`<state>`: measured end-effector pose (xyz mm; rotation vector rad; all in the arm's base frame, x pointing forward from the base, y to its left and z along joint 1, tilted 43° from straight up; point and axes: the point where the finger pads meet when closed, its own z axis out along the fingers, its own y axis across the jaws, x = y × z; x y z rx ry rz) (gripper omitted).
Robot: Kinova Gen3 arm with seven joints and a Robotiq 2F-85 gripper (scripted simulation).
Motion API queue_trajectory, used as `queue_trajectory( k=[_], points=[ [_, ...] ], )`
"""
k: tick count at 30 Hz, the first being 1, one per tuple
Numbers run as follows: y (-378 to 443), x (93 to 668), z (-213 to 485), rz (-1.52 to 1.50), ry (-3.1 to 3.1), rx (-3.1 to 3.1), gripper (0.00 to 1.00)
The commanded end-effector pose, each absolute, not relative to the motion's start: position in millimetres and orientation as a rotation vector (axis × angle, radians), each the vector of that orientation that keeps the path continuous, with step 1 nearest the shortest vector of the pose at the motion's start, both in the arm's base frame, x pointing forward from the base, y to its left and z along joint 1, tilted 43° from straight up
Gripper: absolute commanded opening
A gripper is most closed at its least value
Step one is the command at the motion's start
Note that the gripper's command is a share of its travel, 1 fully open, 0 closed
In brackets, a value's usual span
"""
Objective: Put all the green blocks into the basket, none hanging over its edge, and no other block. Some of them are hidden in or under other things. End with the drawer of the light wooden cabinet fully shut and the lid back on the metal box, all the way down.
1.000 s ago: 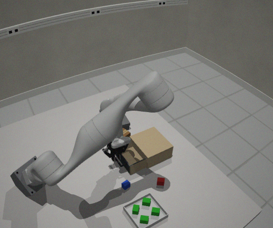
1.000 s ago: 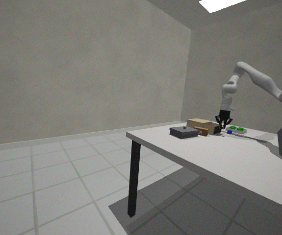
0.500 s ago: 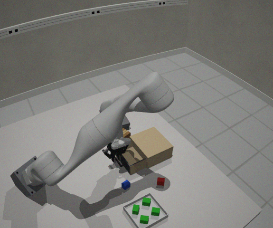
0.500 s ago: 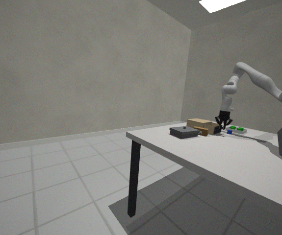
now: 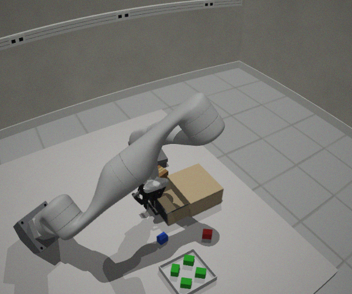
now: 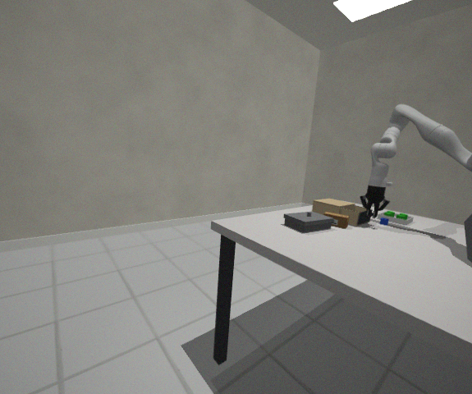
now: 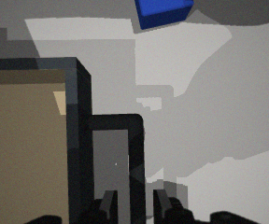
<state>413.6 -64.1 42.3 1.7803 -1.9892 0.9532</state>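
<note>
Several green blocks (image 5: pixel 188 260) (image 5: pixel 174 269) (image 5: pixel 200 272) (image 5: pixel 186 282) (image 6: pixel 401 216) lie inside the basket (image 5: pixel 176 259), none over its edge. The light wooden cabinet (image 5: pixel 198 183) (image 6: pixel 333 202) has its drawer (image 5: pixel 179 216) (image 7: pixel 73 163) pulled out; no block shows in its visible part. My gripper (image 5: pixel 152 209) (image 6: pixel 373 215) (image 7: pixel 135 206) is partly open. Its fingers stand on either side of the dark drawer handle (image 7: pixel 135 140), with gaps showing in the wrist view. The metal box (image 6: pixel 305 226) has its lid (image 6: pixel 312 217) on; the top view mostly hides it behind the arm.
A blue block (image 5: pixel 162 237) (image 6: pixel 383 221) (image 7: pixel 164 10) lies between the drawer and the basket. A red block (image 5: pixel 207 234) lies to the right of it. An orange-brown wooden object (image 5: pixel 162 171) (image 6: pixel 336 219) stands between the metal box and the cabinet.
</note>
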Motion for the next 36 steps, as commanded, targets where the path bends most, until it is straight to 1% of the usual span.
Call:
queue_trajectory(
  k=[1,36],
  points=[
    [-65.4,414.2,41.4,0.956,-1.989,1.782,0.30],
    [-65.5,420.0,43.1,0.956,-1.989,1.782,0.30]
  ],
)
